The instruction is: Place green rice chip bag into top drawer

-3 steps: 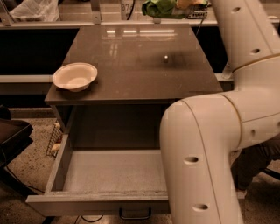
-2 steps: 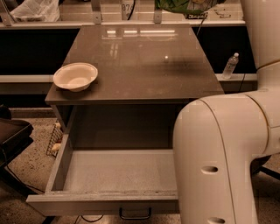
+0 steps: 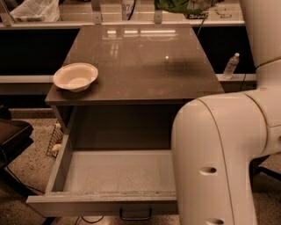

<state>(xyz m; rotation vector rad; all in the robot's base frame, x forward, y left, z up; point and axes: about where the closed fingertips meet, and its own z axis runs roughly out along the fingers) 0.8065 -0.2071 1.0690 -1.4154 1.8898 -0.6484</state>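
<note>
Item count: one desk (image 3: 145, 66), one top drawer (image 3: 118, 173), one white bowl (image 3: 75, 77), one green rice chip bag (image 3: 175, 5), one water bottle (image 3: 231, 66). One gripper (image 3: 196, 9), at the frame's top edge, right of centre.

Above far table (image 3: 145, 66) edge: claw (image 3: 198, 9), bag (image 3: 175, 5); drawer (image 3: 118, 172) below.

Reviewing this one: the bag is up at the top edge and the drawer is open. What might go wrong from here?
1. The green rice chip bag sits by the gripper at the view's top edge, well beyond the top drawer; an early release would likely miss it.
2. The arm hides the drawer's right part, so a placement there may go unseen.
</note>
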